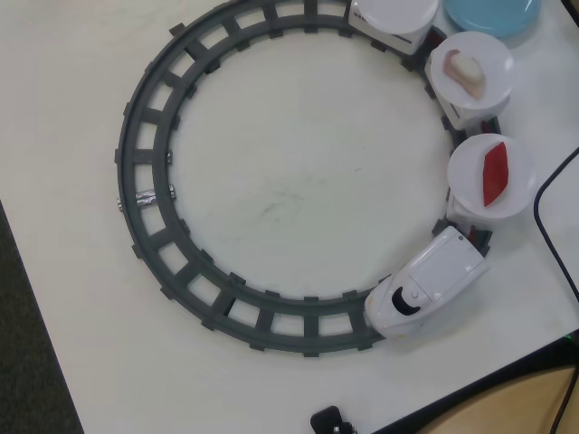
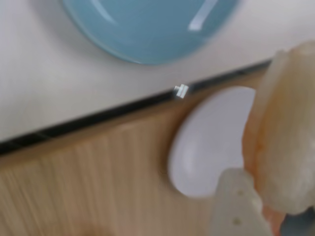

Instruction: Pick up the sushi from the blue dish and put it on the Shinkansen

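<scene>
Wrist view: sushi (image 2: 280, 142) close against tool (image 2: 246, 206), right side.

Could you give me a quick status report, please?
Pincer apparently shut on sushi. Blue dish bare where visible. Shinkansen on track; one plate holds pale piece.

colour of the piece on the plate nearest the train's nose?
Bright red pointed toy piece, on a round white plate behind the white toy train nose. Clearest in the overhead view.

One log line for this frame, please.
gripper: apparently holding sushi | blue dish: visible part empty | Shinkansen: on track, cars carry pale piece, red piece
</scene>
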Tool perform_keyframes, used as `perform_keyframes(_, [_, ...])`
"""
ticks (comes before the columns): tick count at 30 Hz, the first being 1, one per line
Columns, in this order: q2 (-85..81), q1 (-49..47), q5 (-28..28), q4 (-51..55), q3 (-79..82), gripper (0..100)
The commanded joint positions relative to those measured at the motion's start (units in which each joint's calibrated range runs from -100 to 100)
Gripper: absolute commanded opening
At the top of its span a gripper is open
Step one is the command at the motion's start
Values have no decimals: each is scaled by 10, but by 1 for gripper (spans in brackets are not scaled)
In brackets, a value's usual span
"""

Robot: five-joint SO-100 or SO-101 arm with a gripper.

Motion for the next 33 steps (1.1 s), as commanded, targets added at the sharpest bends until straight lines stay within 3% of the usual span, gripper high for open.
perform_keyframes(1, [-209, 0, 18, -12, 96, 2])
perform_keyframes(11, [-459, -58, 235, -69, 479, 2])
perform_keyframes(19, [-556, -22, 365, -101, 598, 2])
perform_keyframes(23, [-610, -24, 455, -104, 645, 2])
perform_keyframes(28, [-631, -31, 562, -228, 702, 2])
perform_keyframes(33, [-608, -96, 578, -406, 757, 2])
